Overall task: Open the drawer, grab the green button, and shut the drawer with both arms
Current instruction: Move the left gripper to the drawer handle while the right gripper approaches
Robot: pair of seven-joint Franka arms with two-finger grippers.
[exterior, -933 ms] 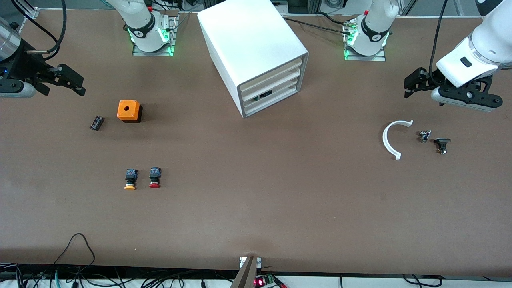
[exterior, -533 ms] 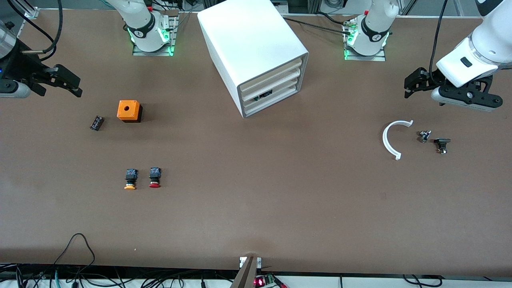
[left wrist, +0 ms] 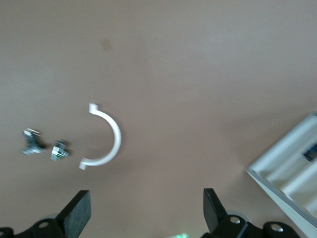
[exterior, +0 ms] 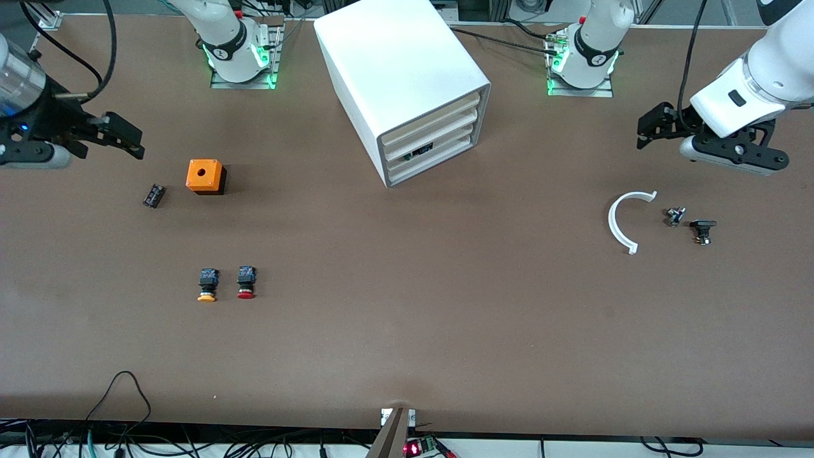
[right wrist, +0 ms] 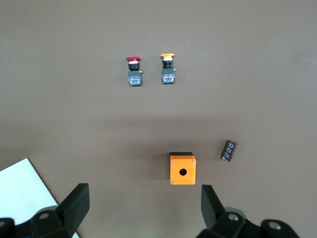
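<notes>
The white box cabinet [exterior: 407, 76] stands at the middle of the table between the arms' bases, with three cream drawer fronts stacked; every drawer [exterior: 432, 137] is shut. The cabinet's edge also shows in the left wrist view [left wrist: 285, 173] and the right wrist view [right wrist: 22, 191]. The green-capped button is hidden. My left gripper [exterior: 645, 132] hangs open and empty over bare table at the left arm's end; its fingers [left wrist: 79, 210] stand wide apart. My right gripper [exterior: 130, 138] hangs open and empty over bare table at the right arm's end, its fingers [right wrist: 79, 201] wide apart.
An orange box with a hole [exterior: 205, 176] and a small black part [exterior: 154, 195] lie under the right gripper's side. Yellow-capped [exterior: 207, 285] and red-capped [exterior: 246, 282] buttons lie nearer the front camera. A white curved piece [exterior: 620, 222] and two small parts [exterior: 675, 216] lie near the left gripper.
The right gripper has shifted a little toward the cabinet. The left gripper has moved slightly toward the cabinet. Nothing on the table has moved.
</notes>
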